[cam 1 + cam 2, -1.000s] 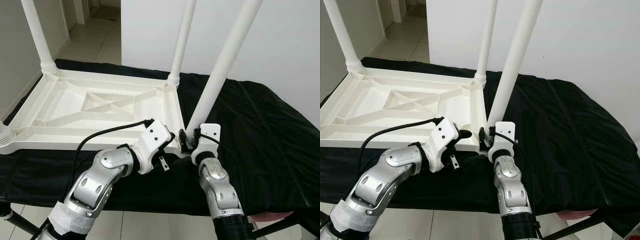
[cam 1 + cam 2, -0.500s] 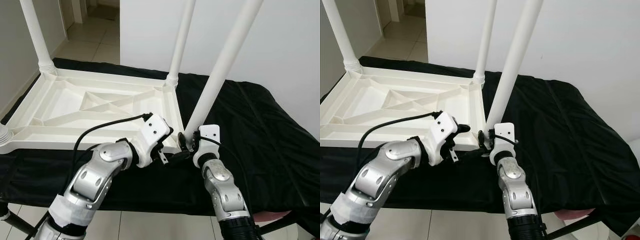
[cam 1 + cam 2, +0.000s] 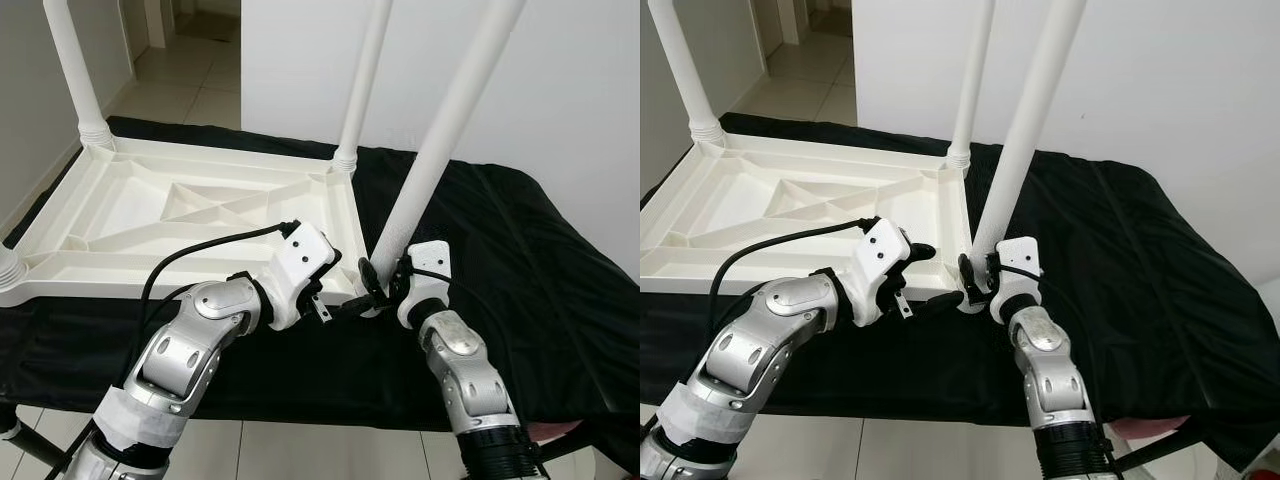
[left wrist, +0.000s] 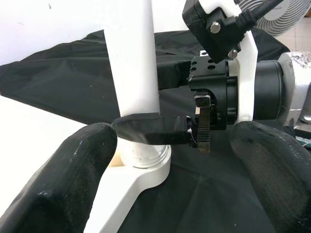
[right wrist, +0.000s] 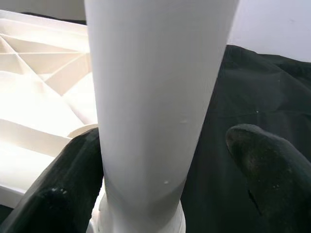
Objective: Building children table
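While the white plastic table top [image 3: 180, 210] lies upside down on the black cloth [image 3: 520, 270], ribs upward, three legs are seen standing from its corner sockets and a fourth socket is cut off at the picture's edge. The near-right leg [image 3: 440, 130] is seated in its corner socket [image 4: 141, 162] but leans away from upright. The right gripper [image 3: 372, 285] is placed around the base of this leg: one finger lies against the tube and the other [image 5: 272, 160] stands clear of it, so the fingers are apart and no clamp is made. The left gripper [image 4: 170, 160] is held just beside the same corner, its fingers spread wide with nothing between them.

The leg is judged to be a light, stiff, hollow tube with a smooth, rather slippery surface. A hold low down, just above the collar, is judged best, where the leg can be pressed or turned home without being levered over. The top is likely light enough to slide on the cloth, so its rim would need steadying.
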Available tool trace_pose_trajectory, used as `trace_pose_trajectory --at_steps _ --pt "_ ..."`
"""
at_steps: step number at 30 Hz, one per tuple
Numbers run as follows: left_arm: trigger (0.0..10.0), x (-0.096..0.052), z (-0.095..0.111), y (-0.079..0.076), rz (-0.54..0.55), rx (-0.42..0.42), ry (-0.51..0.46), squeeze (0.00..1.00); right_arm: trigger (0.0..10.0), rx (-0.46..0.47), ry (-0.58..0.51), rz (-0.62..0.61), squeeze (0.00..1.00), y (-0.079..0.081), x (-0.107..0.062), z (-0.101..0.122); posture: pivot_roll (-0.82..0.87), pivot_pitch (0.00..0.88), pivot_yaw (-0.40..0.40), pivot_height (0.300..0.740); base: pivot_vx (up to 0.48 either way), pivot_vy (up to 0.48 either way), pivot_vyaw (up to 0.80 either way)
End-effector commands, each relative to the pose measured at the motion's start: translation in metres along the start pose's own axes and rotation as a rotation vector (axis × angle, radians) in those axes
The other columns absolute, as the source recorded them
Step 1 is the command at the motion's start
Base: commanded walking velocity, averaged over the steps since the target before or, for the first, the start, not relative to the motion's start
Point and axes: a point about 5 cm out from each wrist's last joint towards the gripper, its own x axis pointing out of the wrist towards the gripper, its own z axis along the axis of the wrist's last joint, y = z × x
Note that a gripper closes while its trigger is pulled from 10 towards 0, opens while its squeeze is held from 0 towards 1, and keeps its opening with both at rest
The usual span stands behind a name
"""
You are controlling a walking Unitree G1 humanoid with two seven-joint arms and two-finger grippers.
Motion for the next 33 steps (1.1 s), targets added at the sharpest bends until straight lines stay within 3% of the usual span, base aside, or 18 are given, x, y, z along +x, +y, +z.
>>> trace_pose_trajectory --at_steps 1,11,13,17,19,22,33 --pt "10.0 0.002 0.001 -0.002 -0.018 0.001 0.003 0.00 10.0 -0.009 -0.021 0.016 0.00 -0.008 0.002 0.005 0.00 0.003 -0.096 0.740 0.000 0.000 0.00" --pt "10.0 0.001 0.001 -0.010 -0.068 0.013 0.008 0.00 10.0 -0.086 -0.022 0.245 0.00 -0.024 0.008 0.008 0.02 0.014 -0.104 0.740 0.000 0.000 0.00" --pt "10.0 0.001 0.001 -0.010 -0.068 0.013 0.008 0.00 10.0 -0.086 -0.022 0.245 0.00 -0.024 0.008 0.008 0.02 0.014 -0.104 0.740 0.000 0.000 0.00" --pt "10.0 -0.002 0.000 -0.014 -0.078 0.006 0.013 0.00 10.0 -0.084 -0.001 0.368 0.00 -0.021 0.012 0.003 0.03 0.009 -0.103 0.740 0.000 0.000 0.00" --pt "10.0 -0.004 0.000 -0.017 -0.096 0.005 0.012 0.00 10.0 -0.118 0.047 0.492 0.00 -0.016 0.015 -0.006 0.03 0.009 -0.098 0.740 0.000 0.000 0.00" --pt "10.0 -0.005 0.001 -0.019 -0.109 0.001 0.012 0.00 10.0 -0.132 0.086 0.559 0.00 -0.014 0.018 -0.012 0.04 0.001 -0.101 0.740 0.000 0.000 0.00" --pt "10.0 -0.008 -0.003 -0.022 -0.100 -0.001 0.030 0.00 10.0 -0.130 0.107 0.599 0.00 -0.005 0.037 -0.021 0.07 0.000 -0.079 0.740 0.000 0.000 0.00"
